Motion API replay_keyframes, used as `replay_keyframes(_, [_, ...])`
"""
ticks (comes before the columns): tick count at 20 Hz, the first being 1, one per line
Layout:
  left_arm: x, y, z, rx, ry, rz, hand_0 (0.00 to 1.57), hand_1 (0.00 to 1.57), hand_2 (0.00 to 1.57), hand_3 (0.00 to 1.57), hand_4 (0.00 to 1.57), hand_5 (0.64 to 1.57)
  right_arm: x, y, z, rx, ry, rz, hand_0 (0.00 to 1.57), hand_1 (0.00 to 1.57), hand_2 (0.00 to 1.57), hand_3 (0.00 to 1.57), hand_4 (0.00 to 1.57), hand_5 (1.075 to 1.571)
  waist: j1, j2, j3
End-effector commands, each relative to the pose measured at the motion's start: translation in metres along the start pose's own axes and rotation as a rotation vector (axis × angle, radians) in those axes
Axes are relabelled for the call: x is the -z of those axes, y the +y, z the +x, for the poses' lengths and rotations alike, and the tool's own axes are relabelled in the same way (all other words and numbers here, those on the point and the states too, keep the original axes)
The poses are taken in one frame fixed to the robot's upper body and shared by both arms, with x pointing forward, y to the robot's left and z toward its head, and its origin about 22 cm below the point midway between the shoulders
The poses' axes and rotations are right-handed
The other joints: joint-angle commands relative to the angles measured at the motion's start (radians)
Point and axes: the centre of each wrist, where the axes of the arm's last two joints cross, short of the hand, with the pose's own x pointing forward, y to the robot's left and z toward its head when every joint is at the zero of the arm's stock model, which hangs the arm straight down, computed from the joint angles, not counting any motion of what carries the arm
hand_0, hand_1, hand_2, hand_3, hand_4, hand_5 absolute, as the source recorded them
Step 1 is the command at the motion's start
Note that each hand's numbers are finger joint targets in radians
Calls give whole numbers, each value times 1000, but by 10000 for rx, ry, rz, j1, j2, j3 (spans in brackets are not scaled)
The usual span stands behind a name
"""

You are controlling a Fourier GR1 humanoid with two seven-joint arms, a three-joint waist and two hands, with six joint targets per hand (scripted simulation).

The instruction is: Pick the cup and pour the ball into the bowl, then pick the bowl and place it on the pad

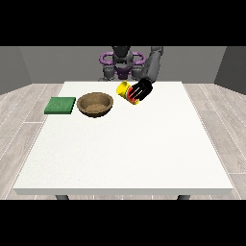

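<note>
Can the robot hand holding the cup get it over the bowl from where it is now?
Probably yes. The robot hand holds the tilted cup just right of the bowl, with nothing between them.

- cup (126, 91): yellow and red, tipped on its side, yellow end facing the bowl.
- bowl (95, 104): brown, upright, beside the green pad (60, 105).

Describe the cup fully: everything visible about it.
The cup is yellow with red on the part under the fingers, and looks like plastic. It is tipped on its side, its yellow end pointing toward the wooden bowl at the view's left. The black hand at the view's right has its fingers curled round it. The ball cannot be seen.
</note>
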Motion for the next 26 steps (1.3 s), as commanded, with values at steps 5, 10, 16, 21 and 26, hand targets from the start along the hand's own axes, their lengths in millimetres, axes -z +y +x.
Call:
replay_keyframes(5, [39,-5,39,1916,-362,360,1415,1415,1571,1571,971,1562,15,3,6,-17,-484,-151,0,0,0,0,332,1563,34,449,-13])
replay_keyframes(10, [43,2,30,4423,-908,710,1370,1370,1571,1571,805,1567,13,1,-10,194,-93,123,0,0,0,0,337,1564,-91,196,6])
replay_keyframes(16, [40,-37,67,6933,-2467,-499,1363,1363,1522,1571,891,1524,26,2,-24,288,494,-148,0,0,0,0,373,1565,49,-511,19])
replay_keyframes(21, [21,-54,64,9092,-3756,-1831,1438,1438,1523,1543,928,1484,13,14,-51,262,930,-128,0,0,0,0,381,1566,283,-818,8])
replay_keyframes(26, [35,-72,112,11906,-5149,-1891,1502,1502,1571,1571,1021,1515,11,-5,-69,441,1647,-586,0,0,0,0,383,1566,474,-1530,18])
